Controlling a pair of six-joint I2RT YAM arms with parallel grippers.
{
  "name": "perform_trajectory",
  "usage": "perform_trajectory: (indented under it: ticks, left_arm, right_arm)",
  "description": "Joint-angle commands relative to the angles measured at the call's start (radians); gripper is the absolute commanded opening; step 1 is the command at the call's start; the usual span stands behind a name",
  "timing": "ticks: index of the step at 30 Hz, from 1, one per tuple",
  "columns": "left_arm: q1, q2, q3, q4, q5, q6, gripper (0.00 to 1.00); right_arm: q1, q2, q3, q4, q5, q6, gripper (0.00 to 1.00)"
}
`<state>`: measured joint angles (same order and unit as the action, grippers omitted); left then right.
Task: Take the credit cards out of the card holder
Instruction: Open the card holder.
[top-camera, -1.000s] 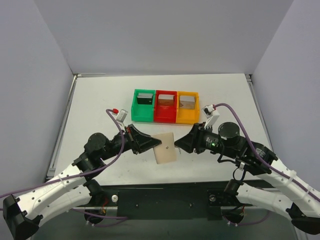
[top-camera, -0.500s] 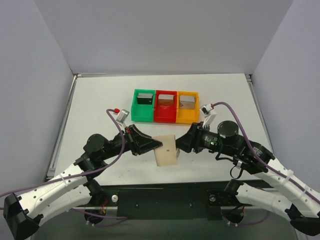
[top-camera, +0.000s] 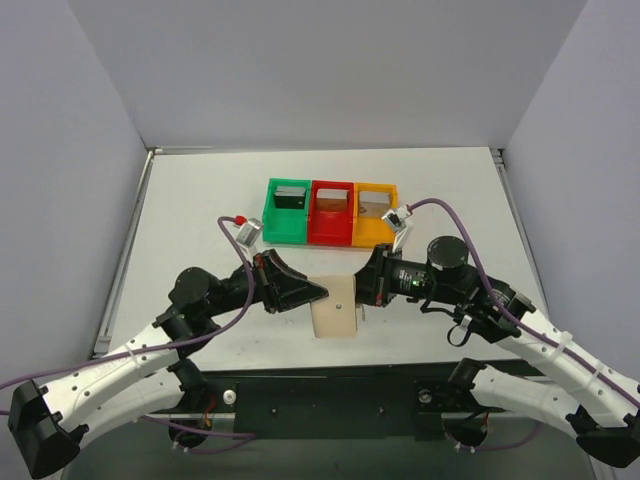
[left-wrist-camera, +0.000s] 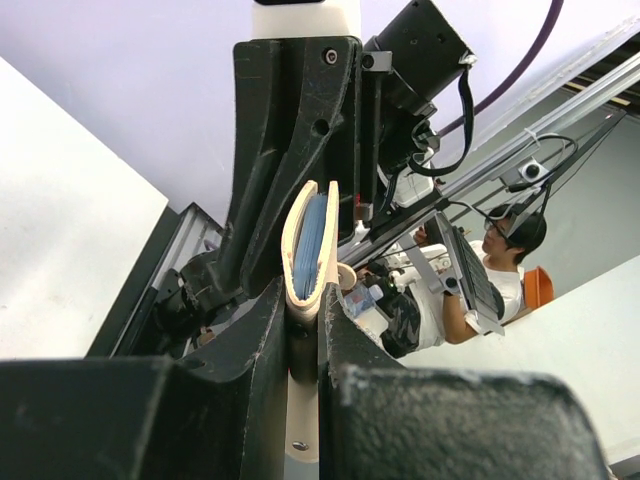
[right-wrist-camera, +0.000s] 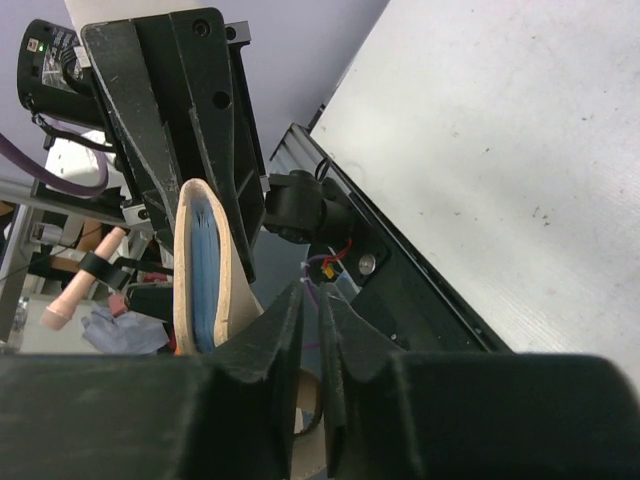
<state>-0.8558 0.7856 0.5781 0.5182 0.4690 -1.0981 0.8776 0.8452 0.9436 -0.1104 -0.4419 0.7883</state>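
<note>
Lower centre: we are holding the holder (top-camera: 335, 318) with the left gripper alone. The left gripper (top-camera: 322, 293) is clamping its left edge and the right gripper (top-camera: 358, 293) is beside the holder, with nothing between its fingers. We are judging that a slow, even spreading of the flaps, with the left grip firm, suits best.

The left arm (top-camera: 130, 350) and right arm (top-camera: 545, 335) are bent inward, tips facing. The jaws of the left gripper (top-camera: 318, 292) and right gripper (top-camera: 358, 290) are squeezed nearly together.
</note>
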Motion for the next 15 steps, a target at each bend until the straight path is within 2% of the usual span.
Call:
perform_trajectory:
  ticks: [1, 11, 12, 14, 15]
  left_arm:
    - [0.001, 0.009, 0.016, 0.062, -0.033, 0.004, 0.0]
    - [0.03, -0.066, -0.015, 0.057, -0.05, 0.001, 0.0]
    - [0.037, -0.074, -0.014, 0.052, -0.049, 0.0, 0.0]
    - [0.054, -0.086, -0.004, 0.016, -0.055, 0.007, 0.0]
    - [0.06, -0.092, 0.008, -0.019, -0.059, 0.013, 0.0]
  right_arm:
    - [0.014, 0.003, 0.001, 0.097, -0.093, 0.025, 0.0]
    - [0.014, -0.043, 0.037, 0.014, -0.038, -0.012, 0.0]
    - [0.014, -0.044, 0.04, 0.008, -0.035, -0.018, 0.16]
    - [0.014, -0.061, 0.043, -0.012, -0.014, -0.023, 0.35]
    - [0.012, -0.076, 0.047, -0.026, -0.002, -0.026, 0.42]
